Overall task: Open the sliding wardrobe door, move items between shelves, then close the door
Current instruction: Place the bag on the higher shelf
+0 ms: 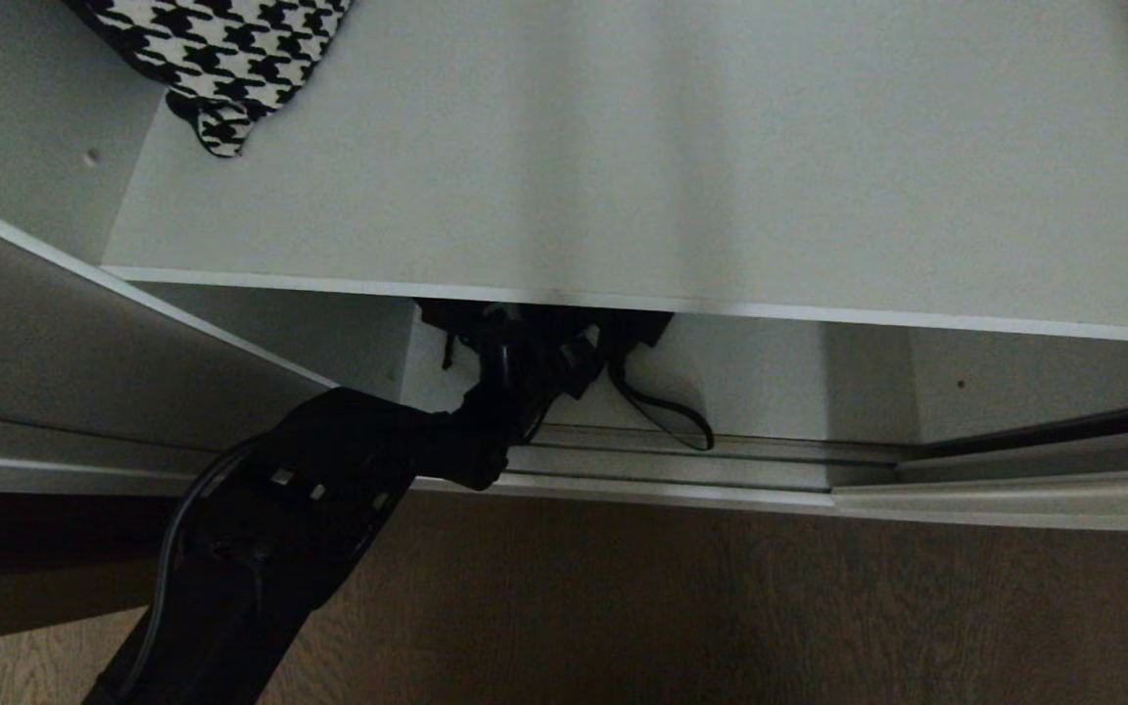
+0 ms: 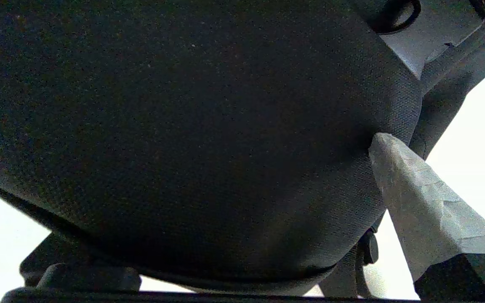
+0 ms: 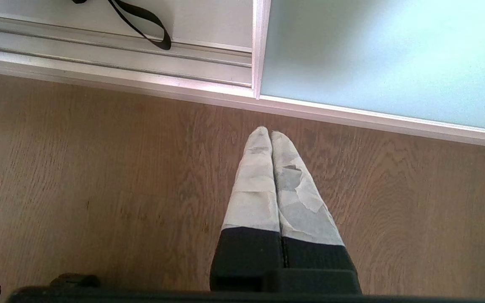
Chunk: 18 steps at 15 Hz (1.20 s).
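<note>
The black bag [image 1: 564, 338] lies on the lower shelf [image 1: 779, 382], tucked under the front edge of the upper shelf [image 1: 623, 166], a little left of the middle of the opening, and its webbing strap [image 1: 667, 416] is draped toward the door track [image 1: 681, 460]. The left tool [image 1: 525, 343] is reached in under the upper shelf against the bag. In the left wrist view the bag's fabric [image 2: 183, 126] fills the space between the jaws, which stand wide, and one taped fingertip [image 2: 398, 168] is pressed into the cloth; no grip is closed yet.

The step in hand is judged to be the taking of the bag. The jaws would best be closed on a thick fold of fabric, not on the loose strap, and the bag drawn out low so that the upper shelf's edge is not caught and the strap is kept out of the track.

Most of the bag and the tool's fingers are hidden by the upper shelf in the head view, and the second finger is not seen. A houndstooth cloth [image 1: 221, 49] is cut off at the far left. The sliding wardrobe door [image 3: 385, 59] is seen only in part, slid to the right. The right tool [image 3: 271, 139] is parked above the wooden floor [image 3: 99, 176], fingers pressed together and empty.
</note>
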Tool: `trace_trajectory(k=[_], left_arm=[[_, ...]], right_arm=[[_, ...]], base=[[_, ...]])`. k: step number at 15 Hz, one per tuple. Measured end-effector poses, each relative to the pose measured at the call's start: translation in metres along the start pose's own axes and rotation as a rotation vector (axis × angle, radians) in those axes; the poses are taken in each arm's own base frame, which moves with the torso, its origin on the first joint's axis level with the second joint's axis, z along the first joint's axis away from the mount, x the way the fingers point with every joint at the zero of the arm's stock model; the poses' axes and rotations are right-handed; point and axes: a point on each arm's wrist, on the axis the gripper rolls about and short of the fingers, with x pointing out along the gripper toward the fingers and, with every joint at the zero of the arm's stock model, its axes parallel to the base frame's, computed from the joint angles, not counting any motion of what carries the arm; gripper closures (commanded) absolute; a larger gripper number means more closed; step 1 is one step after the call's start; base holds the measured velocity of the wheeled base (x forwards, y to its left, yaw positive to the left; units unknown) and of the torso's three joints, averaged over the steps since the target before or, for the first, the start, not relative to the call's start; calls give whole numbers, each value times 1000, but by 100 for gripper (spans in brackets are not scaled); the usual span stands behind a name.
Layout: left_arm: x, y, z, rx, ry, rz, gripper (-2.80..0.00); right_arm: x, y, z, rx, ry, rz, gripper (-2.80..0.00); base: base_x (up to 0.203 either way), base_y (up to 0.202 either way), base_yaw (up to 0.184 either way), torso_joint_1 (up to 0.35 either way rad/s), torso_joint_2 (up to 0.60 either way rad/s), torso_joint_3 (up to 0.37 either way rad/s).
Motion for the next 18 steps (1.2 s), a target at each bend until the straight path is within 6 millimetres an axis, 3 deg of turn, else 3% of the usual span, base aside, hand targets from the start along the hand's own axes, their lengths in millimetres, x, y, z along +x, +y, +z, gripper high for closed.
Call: trace_trajectory(k=[9, 18], left_arm=[[2, 4, -5, -9, -36, -22, 0], [-2, -3, 3, -10, -47, -16, 0]], right_arm=[[0, 0, 0, 0, 0, 0, 0], [0, 0, 0, 0, 0, 0, 0]], base=[[0, 0, 0, 0, 0, 0], [0, 0, 0, 0, 0, 0]])
